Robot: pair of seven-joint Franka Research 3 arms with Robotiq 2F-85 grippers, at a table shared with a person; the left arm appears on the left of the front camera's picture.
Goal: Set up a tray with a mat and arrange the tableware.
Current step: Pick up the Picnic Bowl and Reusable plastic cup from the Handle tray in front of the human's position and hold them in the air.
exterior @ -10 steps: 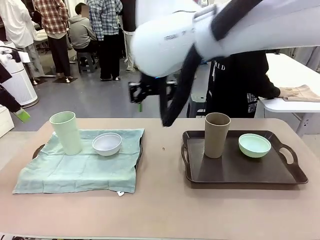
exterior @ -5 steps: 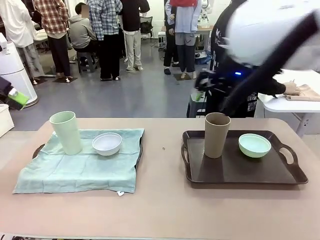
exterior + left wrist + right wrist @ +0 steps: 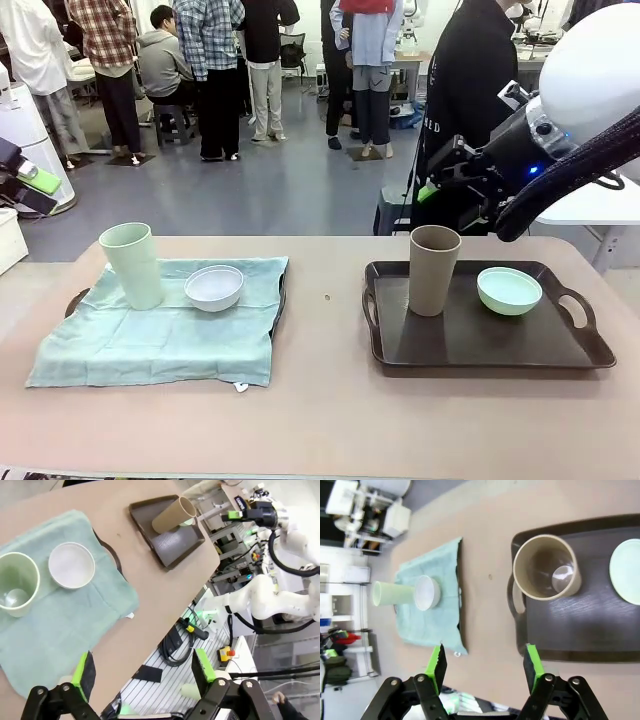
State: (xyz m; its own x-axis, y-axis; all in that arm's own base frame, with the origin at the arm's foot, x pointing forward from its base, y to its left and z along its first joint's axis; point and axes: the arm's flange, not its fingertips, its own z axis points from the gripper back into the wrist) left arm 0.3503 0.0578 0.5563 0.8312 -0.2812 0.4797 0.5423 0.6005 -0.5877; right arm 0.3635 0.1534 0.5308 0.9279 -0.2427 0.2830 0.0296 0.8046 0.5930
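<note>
Left tray [image 3: 74,300] on the table [image 3: 330,420] has the green mat [image 3: 150,340] draped over it. The pale green cup [image 3: 131,265] stands upright on the mat, with the white bowl [image 3: 214,287] just beside it. The right tray [image 3: 470,338] is bare, no mat, and the brown cup [image 3: 434,270] stands upright in it, near the mint bowl [image 3: 509,290].

Right fingers [image 3: 532,667] are spread apart with nothing between them, hanging in the air above the brown cup. Left fingers [image 3: 202,665] are wide apart and empty, high off to the left side, well clear of everything.

Handling guess: the cups look light, stiff and smooth-walled. They are tall, so tippy. Best taken around the middle of the wall, or by pinching the rim from above. The bowls are shallow and light, so pinch one rim edge. The mat is soft and limp and will sag and drag, so take it by a corner or hem.
</note>
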